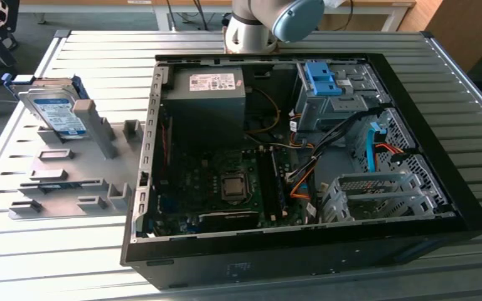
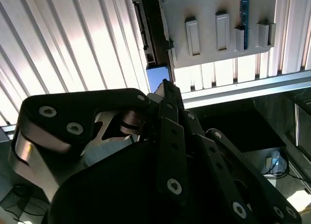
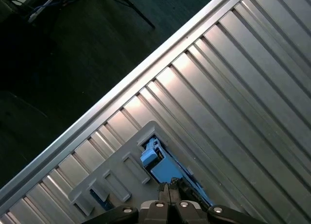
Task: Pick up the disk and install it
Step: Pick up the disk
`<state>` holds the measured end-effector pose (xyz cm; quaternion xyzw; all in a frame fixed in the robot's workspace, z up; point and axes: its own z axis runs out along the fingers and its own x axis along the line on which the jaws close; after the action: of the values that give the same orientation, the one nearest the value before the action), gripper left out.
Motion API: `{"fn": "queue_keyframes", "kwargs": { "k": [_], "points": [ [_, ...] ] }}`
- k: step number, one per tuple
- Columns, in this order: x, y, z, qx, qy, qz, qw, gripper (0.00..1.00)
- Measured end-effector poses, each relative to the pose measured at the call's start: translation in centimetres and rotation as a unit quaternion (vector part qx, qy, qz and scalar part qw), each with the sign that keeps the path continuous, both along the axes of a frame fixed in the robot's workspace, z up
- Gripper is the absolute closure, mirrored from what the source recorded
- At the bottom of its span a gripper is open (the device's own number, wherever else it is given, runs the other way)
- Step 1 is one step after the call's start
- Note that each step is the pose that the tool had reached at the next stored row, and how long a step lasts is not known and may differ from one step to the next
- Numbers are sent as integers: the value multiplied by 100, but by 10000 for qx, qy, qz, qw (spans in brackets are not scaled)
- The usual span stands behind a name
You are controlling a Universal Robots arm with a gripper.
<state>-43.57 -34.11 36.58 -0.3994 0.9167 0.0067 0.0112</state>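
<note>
claw (image 3: 167,188) pinched shut and empty by the look of it, hanging over the rack (image 1: 73,182), disk (image 1: 53,110) just past its tips, propped on edge at 9 o'clock of the case (image 1: 308,251), long edge roughly 11-to-5 in the exterior view

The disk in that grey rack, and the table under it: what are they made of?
The disk looks like silvery metal with a paper-like label, in a bright blue frame, probably moulded plastic. The table seems to be bare metal, perhaps aluminium: pale ribbed slats with glare.
</note>
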Motion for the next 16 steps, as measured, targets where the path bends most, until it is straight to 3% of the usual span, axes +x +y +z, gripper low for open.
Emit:
{"fn": "queue_keyframes", "kwargs": {
  "k": [6,9,13,16],
  "points": [
    [0,0,0,0,0,27,10000,89],
    [0,0,0,0,0,217,9998,89],
    [0,0,-1,0,0,576,9983,89],
    [0,0,-2,0,0,853,9964,89]
  ]
}}
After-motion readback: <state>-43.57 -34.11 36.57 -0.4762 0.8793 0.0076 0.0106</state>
